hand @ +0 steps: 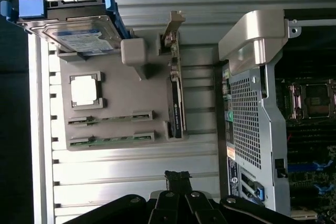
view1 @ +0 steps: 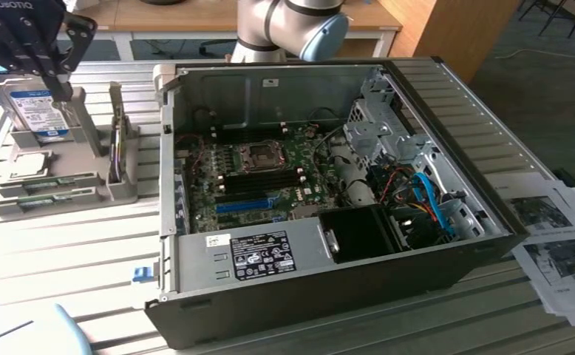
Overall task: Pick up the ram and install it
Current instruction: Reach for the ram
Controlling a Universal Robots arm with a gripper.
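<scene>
Two thin green ram sticks [hand: 111, 117] lie in a grey moulded holder [hand: 126, 95] on the ribbed metal surface [hand: 131, 166]; ROBOTIQ-marked jaws are fully closed, empty.

Soft daylight is spread over the exterior view, and the counter [view1: 60, 244] is washed pale by glare toward the exterior view's left. The inside of the computer case [view1: 267, 89] is left way dimmer. In the wrist view a bright band is thrown across the counter, the processor's top is blown out, and the jaws are reduced to a dark silhouette.
</scene>
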